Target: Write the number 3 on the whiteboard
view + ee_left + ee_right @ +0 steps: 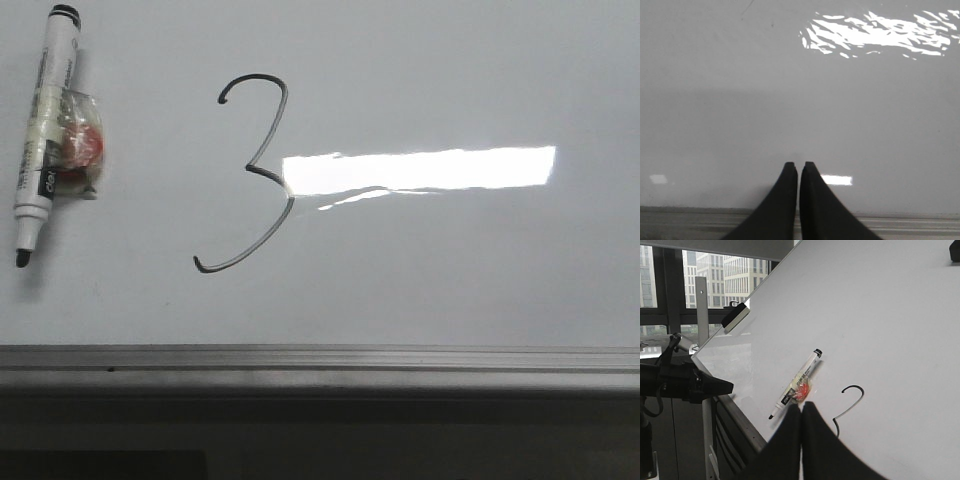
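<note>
The whiteboard (460, 280) fills the front view, with its grey edge rail (320, 358) along the near side. A thin dark number 3 (262, 172) is drawn left of centre; its upper part shows in the right wrist view (852, 396). A white marker (42, 130) with a black tip lies on the board at the far left, uncapped, with a red-and-clear wrapper (80, 145) against it. It also shows in the right wrist view (796, 383). My left gripper (799, 165) is shut and empty over bare board. My right gripper (801, 405) is shut and empty, above the board near the marker.
A bright rectangular light reflection (420, 168) lies right of the 3. A black-and-white eraser (735, 316) sits at the board's far corner. The left arm (685, 382) reaches in beside the board edge. Windows and buildings lie beyond.
</note>
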`<state>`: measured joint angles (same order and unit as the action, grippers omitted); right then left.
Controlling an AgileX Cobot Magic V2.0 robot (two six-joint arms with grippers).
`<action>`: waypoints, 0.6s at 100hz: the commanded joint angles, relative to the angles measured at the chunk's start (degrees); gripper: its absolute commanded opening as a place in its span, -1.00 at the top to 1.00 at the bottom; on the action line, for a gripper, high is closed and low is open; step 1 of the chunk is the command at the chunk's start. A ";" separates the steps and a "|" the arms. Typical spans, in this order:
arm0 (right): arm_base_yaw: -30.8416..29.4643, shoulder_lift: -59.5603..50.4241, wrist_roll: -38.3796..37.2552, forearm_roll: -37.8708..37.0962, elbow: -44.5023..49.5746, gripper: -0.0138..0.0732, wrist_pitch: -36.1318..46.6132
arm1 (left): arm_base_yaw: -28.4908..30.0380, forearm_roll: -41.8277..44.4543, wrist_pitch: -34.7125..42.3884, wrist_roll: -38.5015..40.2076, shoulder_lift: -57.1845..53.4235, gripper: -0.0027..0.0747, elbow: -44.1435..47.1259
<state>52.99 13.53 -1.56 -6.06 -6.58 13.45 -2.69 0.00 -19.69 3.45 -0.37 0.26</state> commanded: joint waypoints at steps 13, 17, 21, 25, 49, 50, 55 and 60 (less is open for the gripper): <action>-0.33 0.31 0.31 -0.41 -1.48 0.83 4.75 | 0.15 -0.71 2.35 0.60 -1.44 0.98 1.98; -0.33 0.31 0.31 -0.41 -1.48 0.83 4.75 | 0.15 -0.71 2.35 0.60 -1.44 0.98 1.98; -0.33 0.31 0.31 -0.41 -1.48 0.83 4.75 | 0.15 -0.71 2.35 0.60 -1.44 0.98 1.98; -0.33 0.31 0.31 -0.41 -1.48 0.83 4.63 | 0.15 -0.71 2.35 0.60 -1.44 0.98 1.98; -2.49 0.31 0.31 0.16 -1.48 0.83 6.32 | 0.15 -0.71 2.35 0.60 -1.44 0.98 1.98; -2.71 0.31 0.31 0.17 -1.48 0.83 6.28 | 0.15 -0.71 2.35 0.60 -1.44 0.98 1.98; -4.61 0.31 0.31 0.67 -1.48 0.83 6.52 | 0.15 -0.71 2.35 0.60 -1.44 0.98 1.98; -7.14 0.31 0.31 0.90 -1.48 0.83 6.52 | 0.15 -0.71 2.35 0.60 -1.44 0.98 1.98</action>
<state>49.29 13.53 -1.56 -5.87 -6.58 14.81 -2.69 0.00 -19.69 3.45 -0.37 0.26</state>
